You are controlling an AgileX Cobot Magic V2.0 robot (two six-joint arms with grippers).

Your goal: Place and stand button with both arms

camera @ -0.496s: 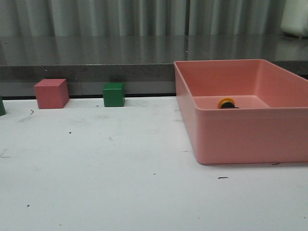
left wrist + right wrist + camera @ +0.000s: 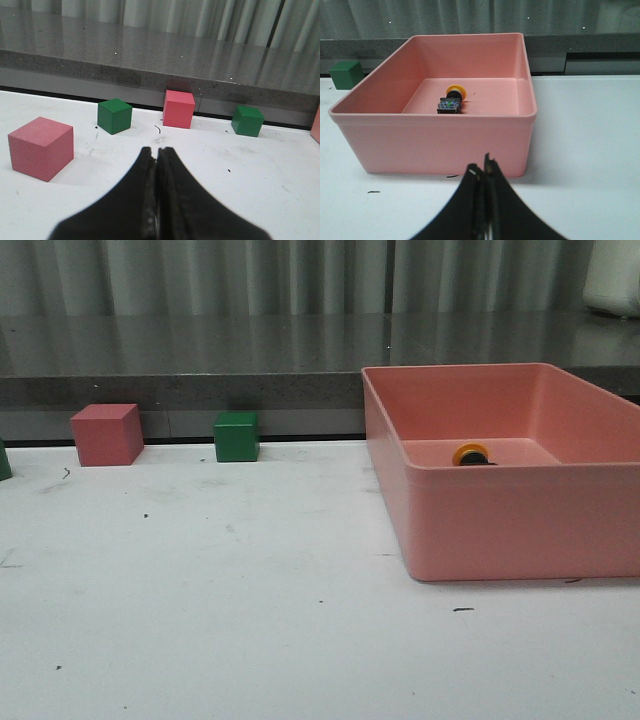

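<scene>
The button [image 2: 451, 99] lies on its side, apparently, inside the pink bin [image 2: 440, 137], well beyond the right claw [image 2: 483, 172]. Both claws are closed and empty; the left claw [image 2: 157, 152] hangs over the counter [image 2: 260, 170].

Soft, even, slightly dim light falls from above. The glossy grey stone ledge [image 2: 200, 350] across the upper part of the front frame mirrors the pale pleated curtain [image 2: 250, 275] in streaks. Shadows are faint and short under the pink wooden cube [image 2: 41, 147] and the salmon plastic bin [image 2: 440, 130]. The matte white tabletop [image 2: 200, 590] shows no glare. Focus is mildly soft throughout, with fine grain.
</scene>
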